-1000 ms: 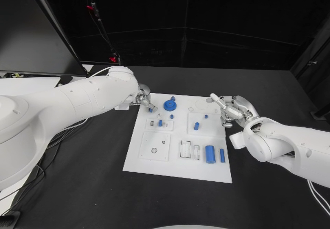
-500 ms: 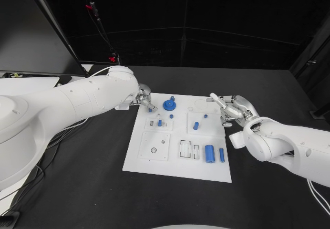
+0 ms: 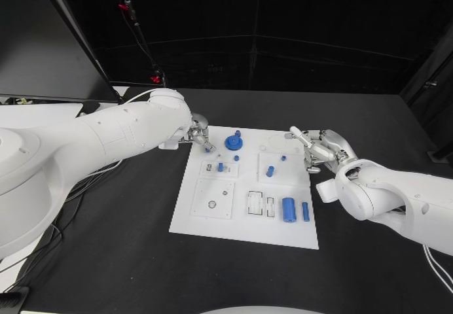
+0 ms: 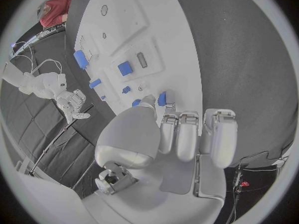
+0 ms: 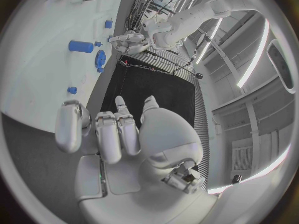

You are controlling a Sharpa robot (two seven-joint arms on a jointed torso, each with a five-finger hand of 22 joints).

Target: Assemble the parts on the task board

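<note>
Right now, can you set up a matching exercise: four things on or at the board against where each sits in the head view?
Things:
1. gear
2. two cylinders
3. left robot hand
4. right robot hand

Places:
A. board's near right part
B. board's far left corner
C. board's far right edge
D. far end of the board, left of middle

Pairs: 1-D, 2-A, 3-B, 4-C
</note>
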